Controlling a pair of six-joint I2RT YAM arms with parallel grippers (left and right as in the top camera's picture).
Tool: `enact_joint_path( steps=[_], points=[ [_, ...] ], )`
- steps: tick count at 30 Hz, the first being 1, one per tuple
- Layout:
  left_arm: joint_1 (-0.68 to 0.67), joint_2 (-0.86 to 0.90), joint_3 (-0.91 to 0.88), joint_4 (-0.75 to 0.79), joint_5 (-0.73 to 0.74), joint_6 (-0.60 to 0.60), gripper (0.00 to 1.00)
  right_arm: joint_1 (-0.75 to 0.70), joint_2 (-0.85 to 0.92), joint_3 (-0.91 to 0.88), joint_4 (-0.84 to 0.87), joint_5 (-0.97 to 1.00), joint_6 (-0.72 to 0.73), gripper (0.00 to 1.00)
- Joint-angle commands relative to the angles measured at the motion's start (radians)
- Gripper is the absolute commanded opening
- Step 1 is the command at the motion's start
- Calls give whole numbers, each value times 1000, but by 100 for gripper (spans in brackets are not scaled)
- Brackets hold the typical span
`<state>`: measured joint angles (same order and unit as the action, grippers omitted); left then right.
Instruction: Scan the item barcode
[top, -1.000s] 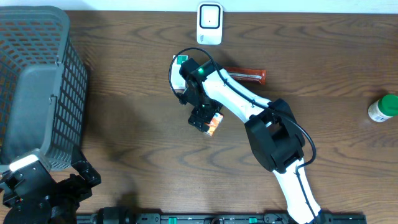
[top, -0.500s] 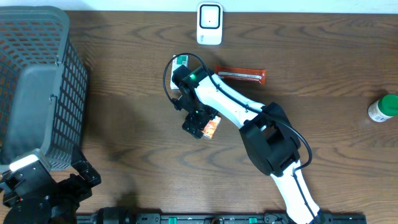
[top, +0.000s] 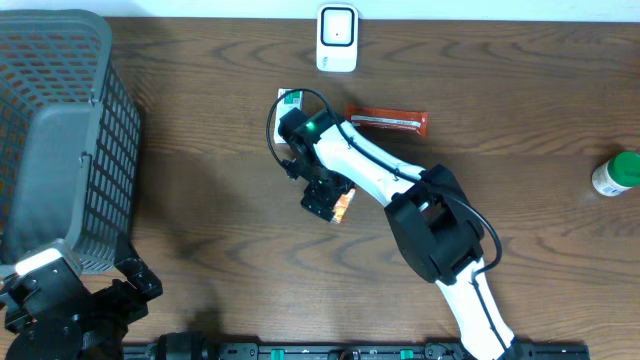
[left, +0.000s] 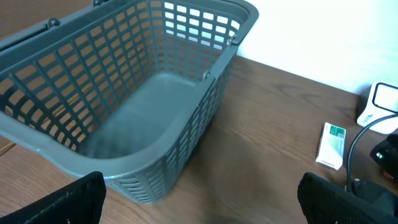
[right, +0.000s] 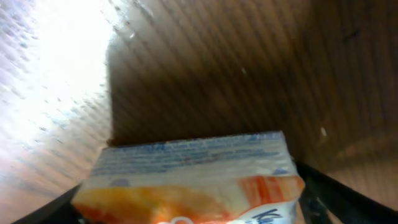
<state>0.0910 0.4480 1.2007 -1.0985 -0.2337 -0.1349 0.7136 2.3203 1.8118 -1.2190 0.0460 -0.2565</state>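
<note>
Since the right tool (top: 322, 198) has drawn its jaws in around the orange-and-white packet (right: 193, 168) lying on the desk (top: 200, 150), though I cannot tell if it pinches yet, pickup looks begun, the white scanner (top: 337, 38) well apart.

overhead is looking straight down on the whole table (top: 200, 160); left wrist is looking low across the basket (left: 155, 93) toward the white packet (left: 331, 145), both also showing overhead; right wrist is looking close-up at the orange packet (right: 193, 174), likewise showing overhead
</note>
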Motion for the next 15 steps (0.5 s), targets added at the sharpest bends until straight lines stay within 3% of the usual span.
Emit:
enact_joint_path(
  steps=[1, 9, 15],
  points=[
    [3, 2, -6, -1, 6, -8, 100, -1, 27, -79, 30, -25, -21, 82],
    [3, 2, -6, -1, 6, -8, 100, 3, 27, -109, 70, -25, -6, 66],
    [3, 2, -6, -1, 6, -8, 100, 9, 27, -92, 74, -29, 116, 58]
  ],
)
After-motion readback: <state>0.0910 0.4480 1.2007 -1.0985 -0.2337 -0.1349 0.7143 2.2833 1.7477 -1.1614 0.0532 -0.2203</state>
